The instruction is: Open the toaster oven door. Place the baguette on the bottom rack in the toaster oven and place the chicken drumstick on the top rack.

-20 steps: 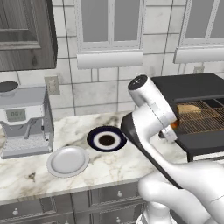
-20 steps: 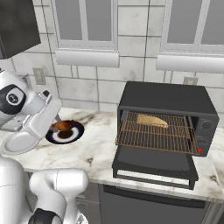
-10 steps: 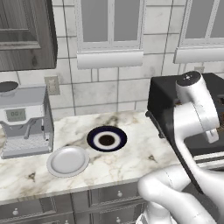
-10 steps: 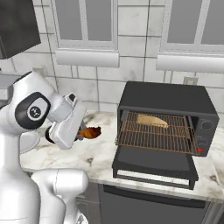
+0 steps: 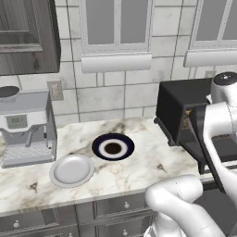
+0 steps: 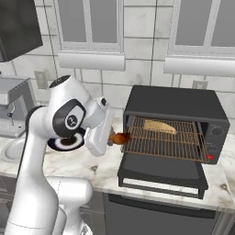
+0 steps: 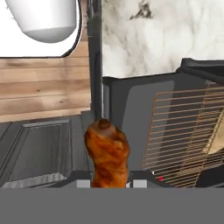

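My pincer (image 6: 111,139) clenched on the drumstick (image 6: 120,137), fingertips visible on either side of it, baguette (image 6: 159,126) half behind rack wires, drumstick now left of the toaster oven (image 6: 176,103), carried from the plate (image 5: 113,147).

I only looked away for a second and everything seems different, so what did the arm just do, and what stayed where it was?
The gripper swung away from the dark blue plate, carrying the chicken drumstick across the counter to the toaster oven, and now holds it just left of the pulled-out rack. Unchanged: the toaster oven door is down, the baguette lies inside, and the white plate and coffee machine sit as before.
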Tool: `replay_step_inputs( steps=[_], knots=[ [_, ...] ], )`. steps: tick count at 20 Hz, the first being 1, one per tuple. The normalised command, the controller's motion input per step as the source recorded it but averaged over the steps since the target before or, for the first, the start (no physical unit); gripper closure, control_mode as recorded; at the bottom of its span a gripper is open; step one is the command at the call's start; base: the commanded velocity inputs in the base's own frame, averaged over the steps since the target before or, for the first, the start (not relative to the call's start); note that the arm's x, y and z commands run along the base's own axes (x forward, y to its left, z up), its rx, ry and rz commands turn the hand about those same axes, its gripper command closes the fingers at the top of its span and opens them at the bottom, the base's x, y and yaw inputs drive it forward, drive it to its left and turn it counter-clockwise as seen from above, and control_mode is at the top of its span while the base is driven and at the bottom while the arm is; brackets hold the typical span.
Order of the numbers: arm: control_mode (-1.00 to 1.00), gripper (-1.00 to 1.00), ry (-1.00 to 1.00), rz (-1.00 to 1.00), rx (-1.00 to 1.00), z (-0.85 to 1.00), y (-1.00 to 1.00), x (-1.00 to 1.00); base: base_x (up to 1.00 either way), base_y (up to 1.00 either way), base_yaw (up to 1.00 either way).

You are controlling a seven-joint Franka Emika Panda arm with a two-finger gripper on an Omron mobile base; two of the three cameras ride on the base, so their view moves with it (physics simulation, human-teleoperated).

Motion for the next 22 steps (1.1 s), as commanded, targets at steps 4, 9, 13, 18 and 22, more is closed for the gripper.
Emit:
replay_step_inputs(
  steps=[4, 9, 13, 18, 22],
  knots=[
    [-1.00, 1.00, 0.00, 0.00, 0.08, -0.04, -0.22, 0.48, 0.00, 0.00, 0.00],
    [-1.00, 1.00, 0.00, 0.00, 0.10, -0.21, -0.37, 0.28, 0.00, 0.00, 0.00],
    [-1.00, 1.00, 0.00, 0.01, 0.06, -0.30, -0.26, 0.30, 0.00, 0.00, 0.00],
    [-1.00, 1.00, -0.05, 0.06, 0.02, -0.34, -0.20, 0.28, 0.00, 0.00, 0.00],
    [-1.00, 1.00, -0.13, 0.10, 0.04, -0.14, -0.21, 0.03, 0.00, 0.00, 0.00]
  ],
)
